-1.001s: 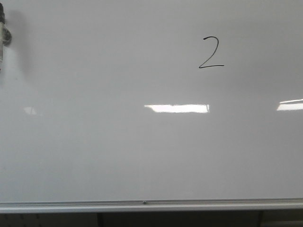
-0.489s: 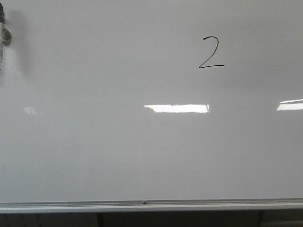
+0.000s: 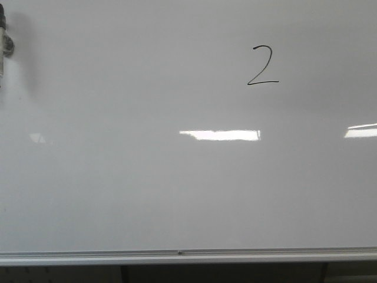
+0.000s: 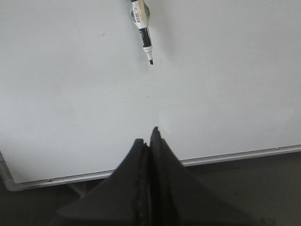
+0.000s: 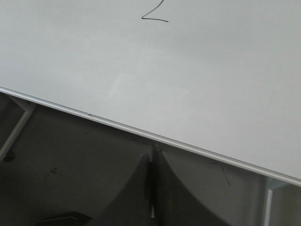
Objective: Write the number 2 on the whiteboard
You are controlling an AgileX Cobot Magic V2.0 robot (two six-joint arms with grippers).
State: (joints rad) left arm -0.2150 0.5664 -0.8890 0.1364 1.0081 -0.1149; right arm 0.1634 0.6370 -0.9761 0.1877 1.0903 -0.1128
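- Black-and-white cylindrical plastic marker [image 4: 142,31]: uncapped, dark tip exposed.
- White-grey cylindrical fitting [image 3: 5,44]: at the left edge of the front view.
- Dark grey floor [image 5: 61,155]: scuffed, with thin marks.

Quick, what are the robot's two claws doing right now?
Left gripper: shut, holding nothing.
Right gripper: shut, holding nothing that shows.

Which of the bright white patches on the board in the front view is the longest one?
The wide reflection near the middle of the whiteboard, below the number 2. The patch at the right edge is cut off, and the left one is faint and small.
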